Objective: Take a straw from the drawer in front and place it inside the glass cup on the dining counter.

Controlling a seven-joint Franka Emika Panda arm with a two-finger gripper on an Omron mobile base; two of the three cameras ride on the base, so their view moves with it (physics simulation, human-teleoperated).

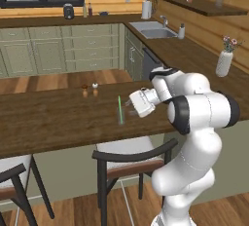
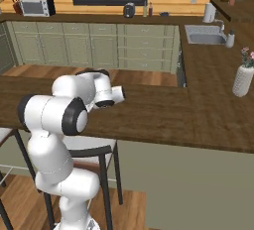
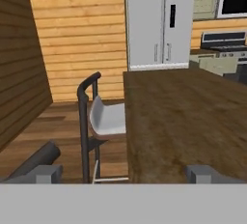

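While upright in the glass cup, straw just beside spread, empty fingers.

The straw is a thin, straight, light-green stick; it stands nearly upright on the dining counter, its lower end inside the glass cup, its upper part rising well above the rim; the glass cup is a small clear tumbler, almost invisible, standing upright near the counter's front edge, to the right of two small shakers and apart from them; the dining counter is a long dark brown wood-grain top on a sage-green base, stretching across the left base view and also seen in the right base view and hand view; the drawer cannot be told apart among the sage-green cabinet fronts
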